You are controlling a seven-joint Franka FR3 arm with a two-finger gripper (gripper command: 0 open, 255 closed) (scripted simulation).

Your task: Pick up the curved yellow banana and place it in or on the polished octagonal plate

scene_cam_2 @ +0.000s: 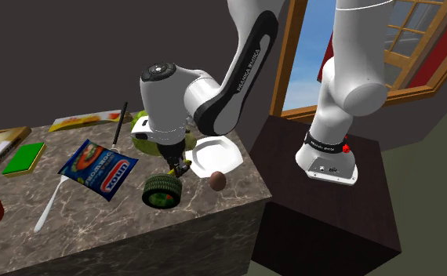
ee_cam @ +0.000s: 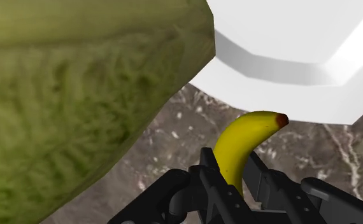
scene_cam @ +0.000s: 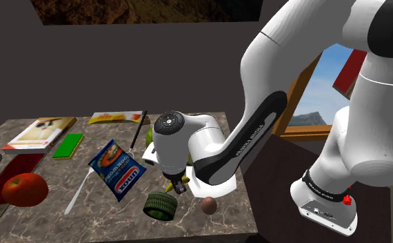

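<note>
The black gripper (ee_cam: 230, 168) is clamped on the yellow banana (ee_cam: 247, 137), one finger pressed to each side of its lower half. The curved upper half rises free of the fingers, and its brown tip points toward the rim of the white octagonal plate (ee_cam: 288, 38). A bumpy green vegetable (ee_cam: 65, 108) bulks close on the banana's other side, with brown marbled countertop (ee_cam: 174, 127) showing between the two.

In the second exterior view the gripper (scene_cam_2: 179, 166) hangs just at the plate's (scene_cam_2: 218, 155) eight o'clock, a sliver of banana (scene_cam_2: 185, 167) showing in it. A small black wheel (scene_cam_2: 162, 192) lies at the gripper's seven o'clock, close below it. A brown egg-shaped thing (scene_cam_2: 217, 181) sits at the plate's six o'clock, just beside the rim. A blue snack bag (scene_cam_2: 98, 168) lies at the wheel's ten o'clock, apart from it.
</note>
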